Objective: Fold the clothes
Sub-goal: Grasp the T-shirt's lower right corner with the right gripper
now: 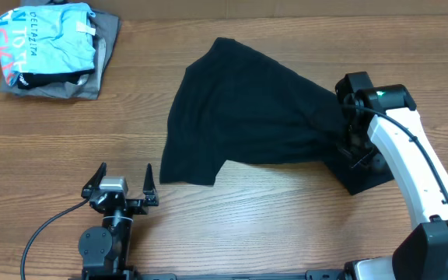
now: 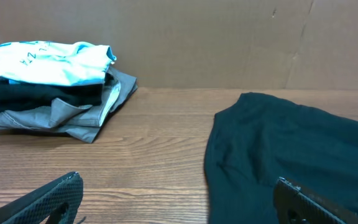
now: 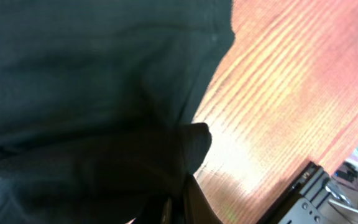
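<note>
Roughly, my right gripper [image 1: 356, 148] pinched the black T-shirt [image 1: 247, 117] at its edge, left gripper [image 1: 125, 173] spread idle; I judged a low, slow drag would flatten it.

Wood-grain desk [image 1: 286, 225] under even light, brown board [image 2: 229, 43] behind.
The desk's grain runs lengthwise, warm brown with a soft sheen; the board stands upright along its far edge, plain, with faint creases.
</note>
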`<state>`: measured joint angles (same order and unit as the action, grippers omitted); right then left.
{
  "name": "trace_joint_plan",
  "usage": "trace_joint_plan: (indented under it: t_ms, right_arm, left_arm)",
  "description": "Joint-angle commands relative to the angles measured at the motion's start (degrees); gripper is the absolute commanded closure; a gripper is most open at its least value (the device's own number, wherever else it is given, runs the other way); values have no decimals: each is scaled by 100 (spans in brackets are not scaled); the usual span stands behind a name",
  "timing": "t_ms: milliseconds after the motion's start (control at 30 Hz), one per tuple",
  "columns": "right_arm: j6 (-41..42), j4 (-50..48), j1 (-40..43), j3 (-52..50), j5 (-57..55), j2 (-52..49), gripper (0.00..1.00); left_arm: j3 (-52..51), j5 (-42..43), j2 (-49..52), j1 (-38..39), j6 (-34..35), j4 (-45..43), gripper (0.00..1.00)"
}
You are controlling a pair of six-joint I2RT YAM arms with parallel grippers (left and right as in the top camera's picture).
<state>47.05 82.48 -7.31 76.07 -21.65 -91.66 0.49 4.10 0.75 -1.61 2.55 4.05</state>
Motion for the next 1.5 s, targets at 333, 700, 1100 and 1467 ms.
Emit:
trace_joint_plan:
  t_ms: [333,700,1100,1467]
  right_arm:
    - [-538,-671,-11,13,341,116,96]
    - [-560,-1386,-11,-553,487,116,96]
    - [-855,-1670,-11,-750,509,116,96]
    - [-857,-1799,-11,-750,654,116,96]
  left_arm:
    - [-22,0,-48,-33,-129,4,0]
    - [-22,-2,-48,-33,-129,4,0]
    - [-22,0,-48,-33,-129,4,0]
    - [-11,1051,-39,-31,619,-1108,0]
